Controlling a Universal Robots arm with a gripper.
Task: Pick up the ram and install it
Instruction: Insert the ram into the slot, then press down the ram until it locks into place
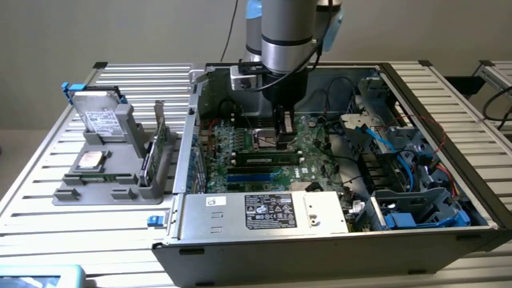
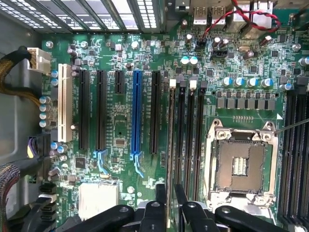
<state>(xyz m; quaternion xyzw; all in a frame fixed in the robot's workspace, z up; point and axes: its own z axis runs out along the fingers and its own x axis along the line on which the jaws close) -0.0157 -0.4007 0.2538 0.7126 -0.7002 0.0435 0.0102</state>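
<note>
Table [image 1: 36,198] of metal slats, pale wall [image 1: 120,30]

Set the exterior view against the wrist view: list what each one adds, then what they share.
Exterior view: the arm, the case, a holder with a hard drive and a card at that view's left, and the power supply.
Wrist view: the empty CPU socket, a white slot, a red-and-black wire pair.
Both: the motherboard, the gripper over it, and the ram upright in a slot at the gripper.
</note>
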